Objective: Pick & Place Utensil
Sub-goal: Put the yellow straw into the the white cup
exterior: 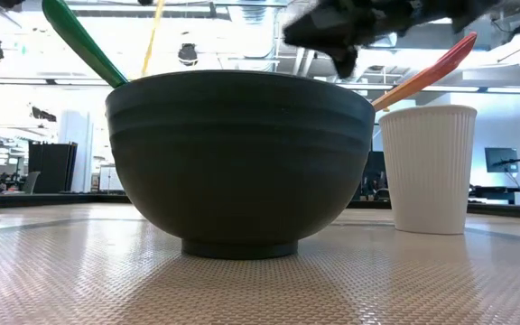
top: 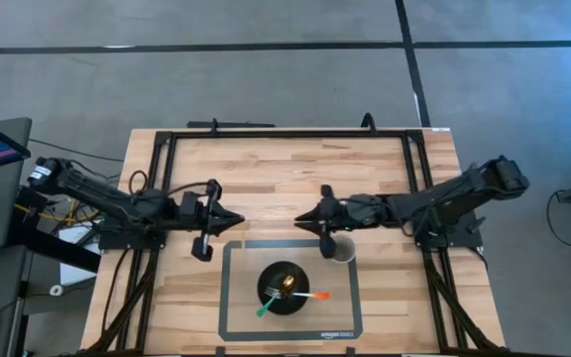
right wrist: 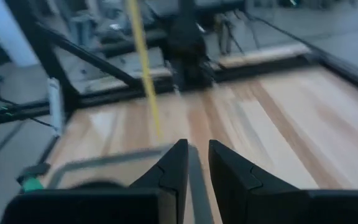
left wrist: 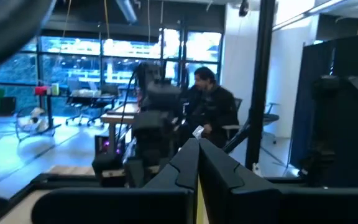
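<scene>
As you read across the table from the left, you find: left gripper (top: 234, 220), raised over the bare wood left of centre, its fingers (left wrist: 219, 171) pressed together on a thin yellow stick that hangs down, tips pointing toward the middle; grey mat (top: 238, 297) with a dark border, lying at the table's near-centre edge; dark bowl (top: 287, 288) standing on that mat, holding the utensils; green-handled utensil (top: 267, 308) leaning out over the bowl's left rim; fork (top: 276, 295) with its tines inside the bowl; orange-handled utensil (top: 317, 295) leaning out over the right rim; right gripper (top: 303, 218), hovering above the mat's far edge, facing the left one across a gap, its fingers (right wrist: 174, 167) standing a little apart with nothing between them; white ribbed paper cup (top: 343, 249), upright at the mat's far right corner, just beside the bowl; wooden table (top: 385, 178) under all.
</scene>
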`<state>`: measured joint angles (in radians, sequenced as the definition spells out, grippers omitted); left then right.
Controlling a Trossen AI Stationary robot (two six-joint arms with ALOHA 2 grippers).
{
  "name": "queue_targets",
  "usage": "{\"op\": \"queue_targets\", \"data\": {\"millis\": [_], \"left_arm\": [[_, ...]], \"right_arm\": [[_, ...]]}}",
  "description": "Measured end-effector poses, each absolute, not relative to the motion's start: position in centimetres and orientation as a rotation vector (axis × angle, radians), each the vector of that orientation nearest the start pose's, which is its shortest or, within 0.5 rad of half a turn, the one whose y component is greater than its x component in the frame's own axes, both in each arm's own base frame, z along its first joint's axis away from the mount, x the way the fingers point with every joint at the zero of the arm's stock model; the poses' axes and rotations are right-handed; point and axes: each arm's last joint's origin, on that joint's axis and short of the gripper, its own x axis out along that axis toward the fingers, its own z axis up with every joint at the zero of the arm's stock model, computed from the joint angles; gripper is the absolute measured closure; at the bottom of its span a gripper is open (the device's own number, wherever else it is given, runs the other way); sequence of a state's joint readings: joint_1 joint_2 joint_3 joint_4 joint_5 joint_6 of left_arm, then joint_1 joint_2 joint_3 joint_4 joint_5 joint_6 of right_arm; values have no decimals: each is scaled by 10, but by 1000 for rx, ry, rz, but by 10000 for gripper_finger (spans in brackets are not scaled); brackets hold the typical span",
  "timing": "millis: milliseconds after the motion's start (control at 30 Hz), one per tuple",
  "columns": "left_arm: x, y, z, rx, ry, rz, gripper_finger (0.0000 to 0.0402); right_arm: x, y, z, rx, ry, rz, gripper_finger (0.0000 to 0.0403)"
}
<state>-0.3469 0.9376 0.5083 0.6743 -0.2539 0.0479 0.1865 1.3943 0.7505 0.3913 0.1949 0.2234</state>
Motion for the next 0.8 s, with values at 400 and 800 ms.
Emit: {"op": "queue_targets", "data": {"millis": [400, 800], "left_arm": [[226, -73, 276, 23, -331, -69, 394], [235, -70, 269, 32, -345, -63, 394]], "right_arm": [[360, 66, 237, 65, 262, 137, 318], [384, 67, 239, 70, 244, 139, 301]]}}
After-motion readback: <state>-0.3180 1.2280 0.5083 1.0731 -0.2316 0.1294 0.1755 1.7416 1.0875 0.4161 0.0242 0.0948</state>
